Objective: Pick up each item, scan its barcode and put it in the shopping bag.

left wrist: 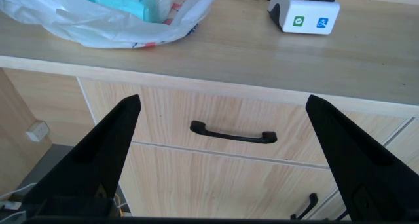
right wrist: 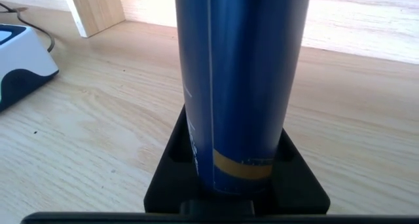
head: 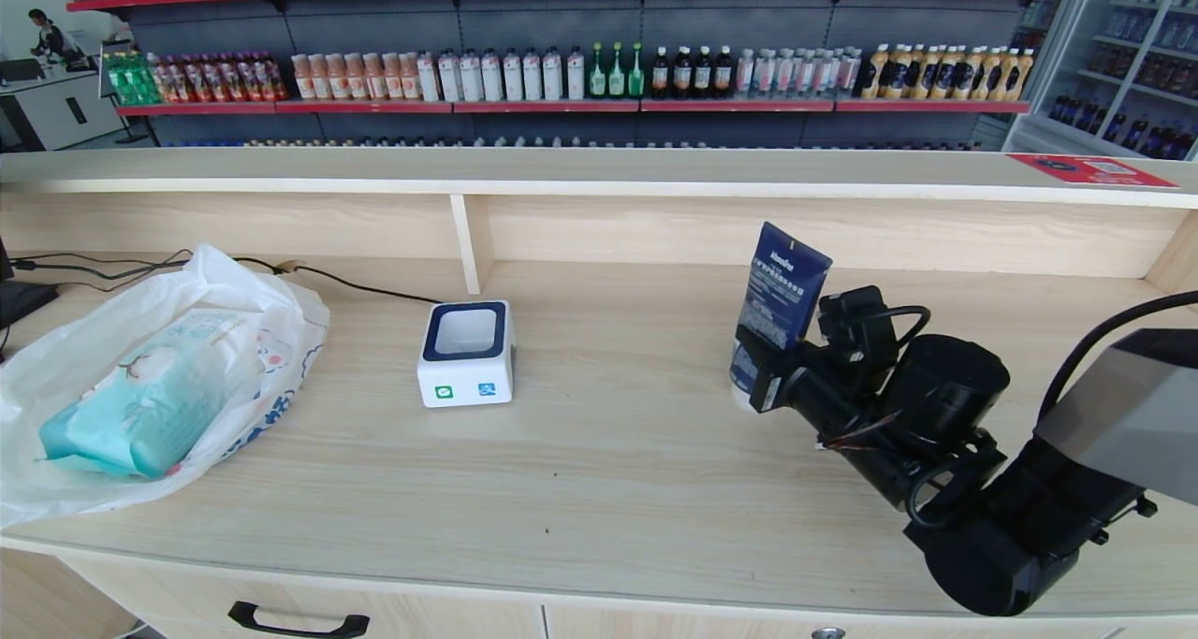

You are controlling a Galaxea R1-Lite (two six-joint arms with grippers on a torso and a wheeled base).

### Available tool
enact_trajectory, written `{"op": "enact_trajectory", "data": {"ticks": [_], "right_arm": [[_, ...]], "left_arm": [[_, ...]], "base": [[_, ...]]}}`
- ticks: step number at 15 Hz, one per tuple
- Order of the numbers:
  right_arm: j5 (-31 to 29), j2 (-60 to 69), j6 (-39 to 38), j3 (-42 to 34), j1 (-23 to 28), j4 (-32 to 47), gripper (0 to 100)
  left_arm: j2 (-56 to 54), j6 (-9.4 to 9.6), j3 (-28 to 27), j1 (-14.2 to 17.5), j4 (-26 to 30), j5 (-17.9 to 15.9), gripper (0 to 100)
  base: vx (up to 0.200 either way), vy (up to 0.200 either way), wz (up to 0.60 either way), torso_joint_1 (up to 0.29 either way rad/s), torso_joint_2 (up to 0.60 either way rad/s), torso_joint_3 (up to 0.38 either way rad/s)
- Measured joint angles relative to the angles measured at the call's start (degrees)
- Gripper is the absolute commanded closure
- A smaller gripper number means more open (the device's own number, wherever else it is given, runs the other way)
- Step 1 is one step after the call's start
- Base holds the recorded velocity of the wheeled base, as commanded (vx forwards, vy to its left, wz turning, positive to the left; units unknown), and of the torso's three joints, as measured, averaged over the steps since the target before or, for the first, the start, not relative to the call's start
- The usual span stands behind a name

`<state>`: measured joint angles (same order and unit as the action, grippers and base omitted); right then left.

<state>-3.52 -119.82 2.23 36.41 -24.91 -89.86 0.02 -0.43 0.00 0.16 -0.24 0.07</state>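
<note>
Shop counter, drinks shelves behind; pale wood worktop [head: 618, 471]. Blue tube [head: 781, 283] upright, cap down, toward worktop's right side; right claw [head: 763, 368] clamped round its lower part. Step in hand, likely: tube pickup. Next: lift, carry to scanner [head: 466, 352] mid-worktop with barcode facing window, then shopping bag [head: 253, 293] at left edge, wipes pack [head: 154, 396] already inside. Left claw [left wrist: 222, 103] spread open, below front edge.

Blue tube [head: 781, 288] btm partly hidden by right gripper [head: 758, 374]; shopping bag [head: 234, 283] cut at edge.
</note>
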Motion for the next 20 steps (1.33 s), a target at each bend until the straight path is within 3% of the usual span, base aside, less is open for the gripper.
{"op": "enact_trajectory", "data": {"ticks": [14, 20], "right_arm": [[0.0, 1.0, 1.0, -0.2, -2.6, 0.2, 100], [0.0, 8.2, 0.1, -2.6, -2.5, 0.0, 100]], "left_arm": [[0.0, 0.00, 0.0, 0.0, 0.0, 0.0, 0], [0.0, 0.00, 0.0, 0.0, 0.0, 0.0, 0]], "base": [[0.000, 0.000, 0.00, 0.000, 0.00, 0.000], [0.000, 0.000, 0.00, 0.000, 0.00, 0.000]]}}
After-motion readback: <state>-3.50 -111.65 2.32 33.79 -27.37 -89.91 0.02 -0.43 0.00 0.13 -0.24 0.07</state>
